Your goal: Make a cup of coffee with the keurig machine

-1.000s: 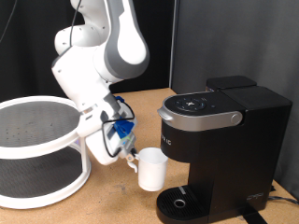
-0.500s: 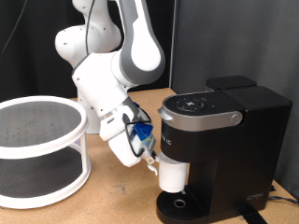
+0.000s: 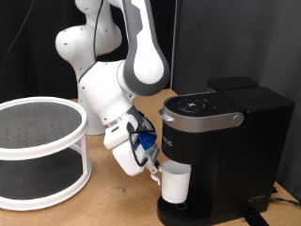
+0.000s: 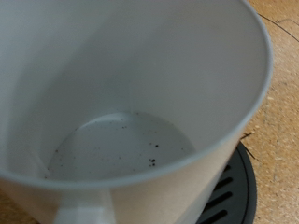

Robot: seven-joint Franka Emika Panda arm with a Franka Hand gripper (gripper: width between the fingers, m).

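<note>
- I have the tool (image 3: 156,170) clenched on the cup (image 3: 176,182), gripping it from the side at the handle, judging by the exterior view; the fingertips themselves are visible at the mug's left side.
- The cup hangs directly off the tool's tip, upright, tucked under the overhanging brew head of the keurig machine (image 3: 221,141) and over its round drip base (image 3: 181,209).
- From the wrist view, the cup (image 4: 121,103) fills nearly the whole picture: its inside is empty but for a few dark specks on the bottom, and a slice of the black slotted drip base (image 4: 234,191) shows just past the rim.
- I cannot tell whether the mug's foot is touching the drip base or hovering just above it; the exterior view hides that contact.
- My reading of the step: placing the cup beneath the spout, near its finish. No coffee is in the cup, and the machine's lid sits shut.
- What the move in hand calls for, in my judgement: the mug seated flat and centred on the grate before I let go, with a straight, gentle release so the handle is not dragged sideways.
- Beyond the tool, away from the machine, a white two-tier round rack (image 3: 38,151) stands on the wooden surface (image 3: 113,202), well apart from the work.
</note>
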